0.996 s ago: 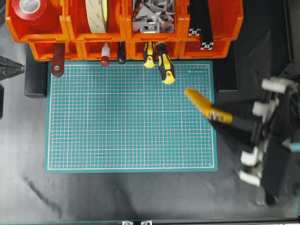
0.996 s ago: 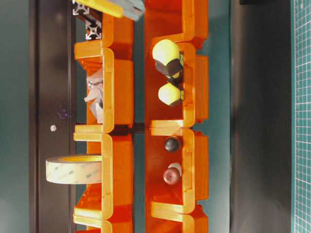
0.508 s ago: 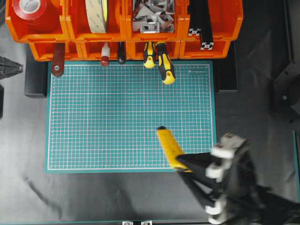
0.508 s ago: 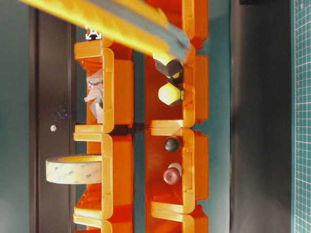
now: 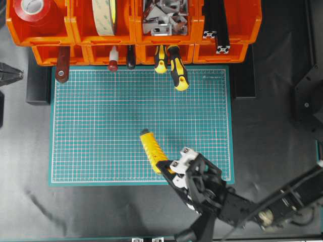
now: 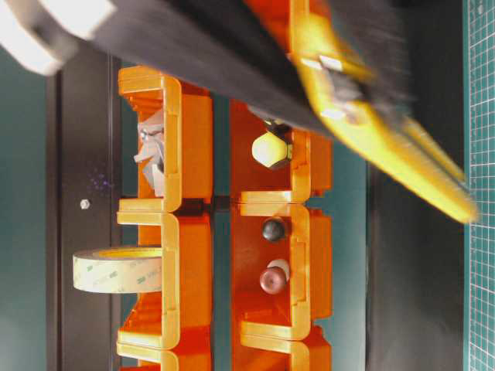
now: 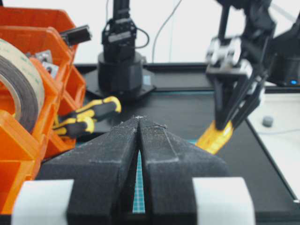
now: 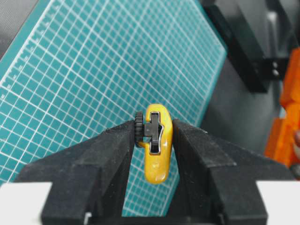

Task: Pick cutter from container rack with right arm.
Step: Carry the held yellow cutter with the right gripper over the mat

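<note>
The dark tabletop point(image 5: 277, 126) carries a green gridded cutting mat point(image 5: 101, 126), which fills the middle of the overhead view. Along the mat's far edge stands the container rack point(image 5: 133, 30), a two-tier row of bright orange plastic bins. Its upper bins hold a red tape roll point(image 5: 33, 9), a pale roll of tape standing on edge point(image 5: 104, 16), grey metal brackets point(image 5: 160, 19) and black aluminium profiles point(image 5: 216, 25). From the lower bins, two yellow-and-black-handled screwdrivers point(image 5: 174, 65) reach out onto the mat's far edge, with darker tool handles in the bins to their left.

The right arm point(image 5: 237, 204), black with white clips, comes in from the near right corner and reaches over the near edge of the mat. Its end effector point(image 5: 169, 169) is clamped on the cutter point(image 5: 151, 148), a slim yellow snap-off utility knife; the right wrist view shows the two black fingers point(image 8: 110, 154) pressing both sides of the knife's slider end. The cutter is out of the rack, held over the near middle of the mat, its free end slanting toward the far left. Whether that end touches the mat cannot be told.

The left arm's end effector point(image 7: 139, 123) is closed, its black foam pads meeting with nothing between them, at the left side of the tabletop well apart from the cutter.
</note>
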`<act>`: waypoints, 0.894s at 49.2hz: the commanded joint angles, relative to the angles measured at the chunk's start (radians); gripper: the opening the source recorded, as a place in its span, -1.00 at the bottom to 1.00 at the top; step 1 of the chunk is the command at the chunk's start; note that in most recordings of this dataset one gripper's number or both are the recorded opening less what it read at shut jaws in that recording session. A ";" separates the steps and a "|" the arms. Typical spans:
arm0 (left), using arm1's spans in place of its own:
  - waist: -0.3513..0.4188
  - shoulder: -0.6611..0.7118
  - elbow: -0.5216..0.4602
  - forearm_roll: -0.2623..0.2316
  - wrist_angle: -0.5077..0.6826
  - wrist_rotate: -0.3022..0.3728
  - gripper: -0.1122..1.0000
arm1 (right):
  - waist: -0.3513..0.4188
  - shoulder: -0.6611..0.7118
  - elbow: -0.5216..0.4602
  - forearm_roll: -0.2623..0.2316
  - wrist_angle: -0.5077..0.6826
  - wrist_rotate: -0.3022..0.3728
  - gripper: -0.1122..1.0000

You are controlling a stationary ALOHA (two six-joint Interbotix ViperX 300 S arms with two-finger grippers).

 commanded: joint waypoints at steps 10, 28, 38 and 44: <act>-0.003 0.000 -0.021 0.003 -0.021 -0.028 -0.79 | -0.094 -0.014 0.061 -0.109 -0.176 -0.003 -0.30; -0.002 -0.002 -0.023 0.003 -0.028 -0.028 -0.79 | -0.219 0.000 0.114 -0.137 -0.339 -0.003 -0.30; -0.005 0.008 -0.020 0.003 -0.028 -0.028 -0.79 | -0.242 0.023 0.112 -0.137 -0.351 0.002 -0.30; 0.002 0.014 -0.018 0.003 -0.028 -0.026 -0.79 | -0.245 0.041 0.110 -0.133 -0.360 0.005 -0.30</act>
